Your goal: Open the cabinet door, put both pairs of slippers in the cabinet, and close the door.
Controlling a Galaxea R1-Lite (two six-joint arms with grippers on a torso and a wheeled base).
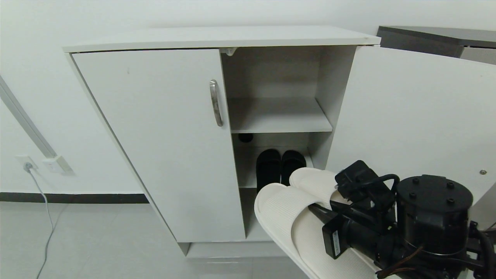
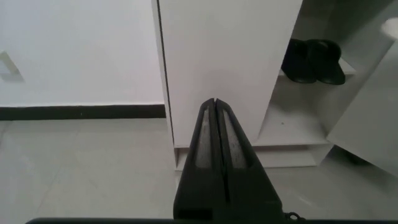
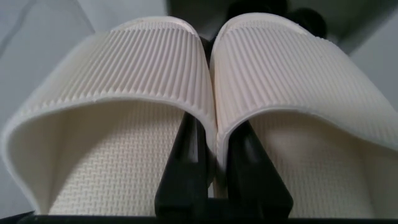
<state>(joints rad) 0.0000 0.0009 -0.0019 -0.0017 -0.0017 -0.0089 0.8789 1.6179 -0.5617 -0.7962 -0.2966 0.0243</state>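
The cabinet [image 1: 155, 135] is white board with a smooth matt coating, and its handle [image 1: 216, 102] is brushed metal with a soft shine. The cream slippers [image 1: 283, 209] look like matt foam, finely ribbed on the strap and pebbled on the insole; the black slippers [image 1: 279, 166] at 12 o'clock from them are dull. The floor [image 1: 97, 240] at 7 o'clock is smooth, slightly glossy tile.

Inside the cabinet [image 1: 221, 37], one pair of slippers [image 1: 279, 164] sits on the lower shelf [image 1: 246, 174] — the other pair [image 1: 286, 213], clamped in the right gripper [image 1: 318, 210], hangs before the opening, left of the open door [image 1: 410, 116].
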